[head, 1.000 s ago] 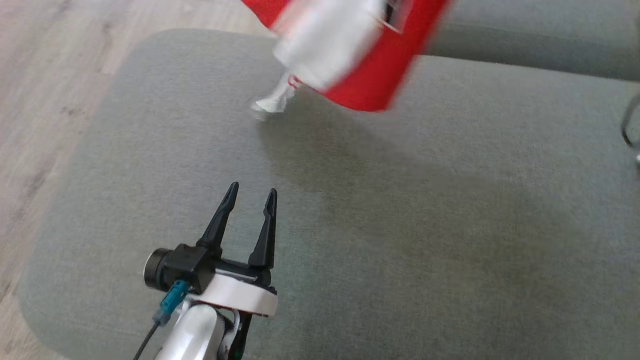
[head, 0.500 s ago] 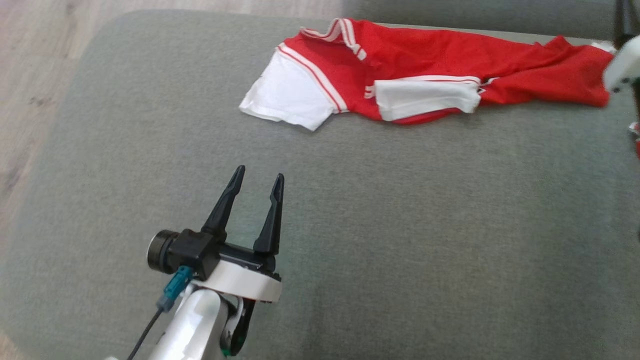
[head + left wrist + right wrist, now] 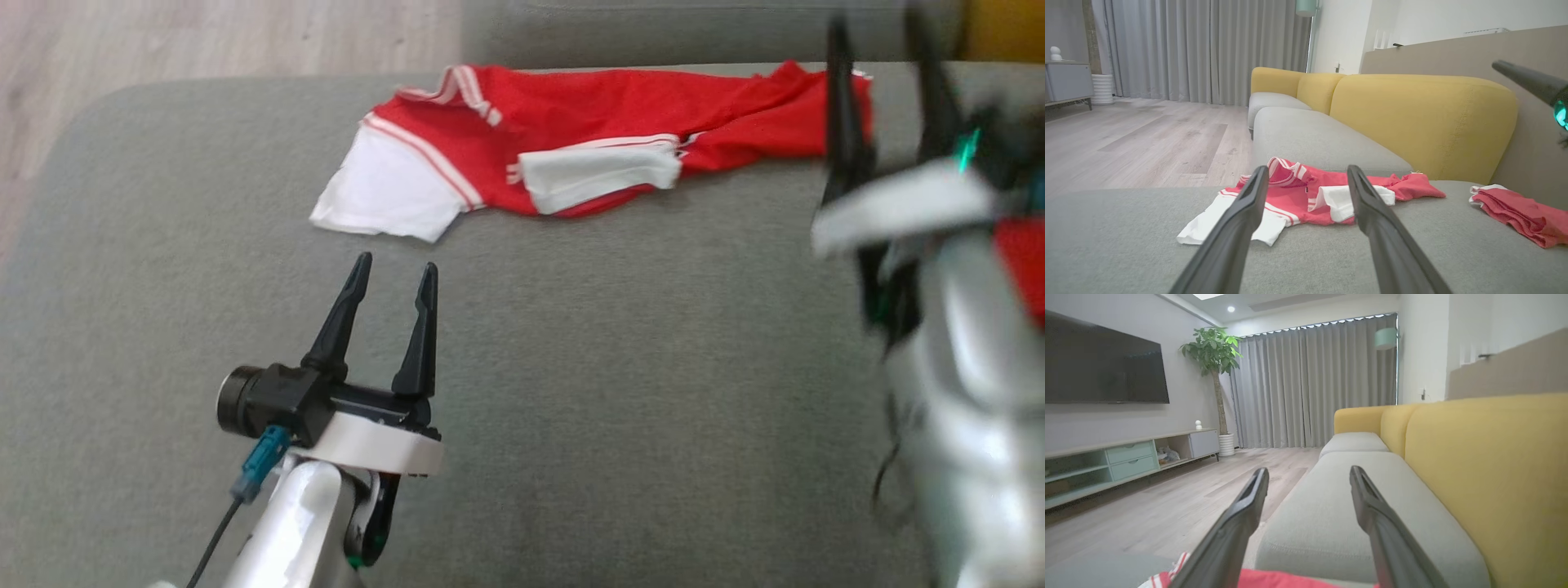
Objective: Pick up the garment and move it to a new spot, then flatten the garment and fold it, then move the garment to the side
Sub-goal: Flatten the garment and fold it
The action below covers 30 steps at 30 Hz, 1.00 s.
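Seat cushion: one grey sofa cushion (image 3: pixel 612 367) carries the cloth.
Left gripper: one (image 3: pixel 395 263), over the cushion's near left part; its two dark fingers stand spread apart, short of the garment and not touching it.
Garment: one red shirt (image 3: pixel 588 114) lying crumpled along the cushion's far edge, from left of the middle towards the far right corner. It has two white sleeves, one flat at its left end and one folded across its middle.
Right gripper: one (image 3: pixel 878 33), blurred, raised by the cushion's right edge; its two fingers are spread wide, with the tips over the garment's right end.
Second cloth: one bunched red piece (image 3: pixel 1523 214) in the left wrist view, right of the garment and apart from it.
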Available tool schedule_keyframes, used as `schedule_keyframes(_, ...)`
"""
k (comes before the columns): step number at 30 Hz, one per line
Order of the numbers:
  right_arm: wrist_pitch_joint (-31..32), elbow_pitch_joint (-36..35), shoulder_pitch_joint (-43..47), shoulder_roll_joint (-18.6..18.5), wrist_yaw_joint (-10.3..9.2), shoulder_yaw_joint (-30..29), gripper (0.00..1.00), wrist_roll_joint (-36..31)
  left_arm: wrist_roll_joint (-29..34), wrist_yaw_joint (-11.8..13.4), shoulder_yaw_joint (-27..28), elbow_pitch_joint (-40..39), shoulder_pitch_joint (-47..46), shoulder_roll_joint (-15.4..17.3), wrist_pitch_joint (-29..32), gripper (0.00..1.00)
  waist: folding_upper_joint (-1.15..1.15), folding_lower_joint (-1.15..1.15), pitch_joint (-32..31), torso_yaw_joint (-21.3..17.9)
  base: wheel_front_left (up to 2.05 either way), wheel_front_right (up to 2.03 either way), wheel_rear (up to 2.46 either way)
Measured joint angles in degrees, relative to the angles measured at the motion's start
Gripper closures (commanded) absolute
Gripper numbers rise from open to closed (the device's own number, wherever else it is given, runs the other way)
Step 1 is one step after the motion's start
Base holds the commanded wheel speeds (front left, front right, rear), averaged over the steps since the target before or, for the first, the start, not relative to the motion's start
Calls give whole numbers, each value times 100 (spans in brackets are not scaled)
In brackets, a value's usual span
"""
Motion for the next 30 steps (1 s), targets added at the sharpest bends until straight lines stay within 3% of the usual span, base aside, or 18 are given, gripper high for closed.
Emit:
schedule_keyframes(5,0,-1120,1697,402,0,-244,0,1,16,0,68,-64,112,-13,0,0,0,0,-90,-213,0,0,0)
schedule_keyframes(10,0,-1603,2672,477,0,-256,0,257,25,-8,90,-63,233,-16,0,0,0,-1,-116,-282,0,0,0)
schedule_keyframes(23,104,-1766,2634,486,0,-237,0,245,110,-58,88,-141,225,-21,0,0,0,0,17,-43,0,0,0)
schedule_keyframes(30,780,-1299,1784,485,0,-282,0,51,98,-41,-75,-260,30,-26,0,0,0,1,471,297,0,0,0)
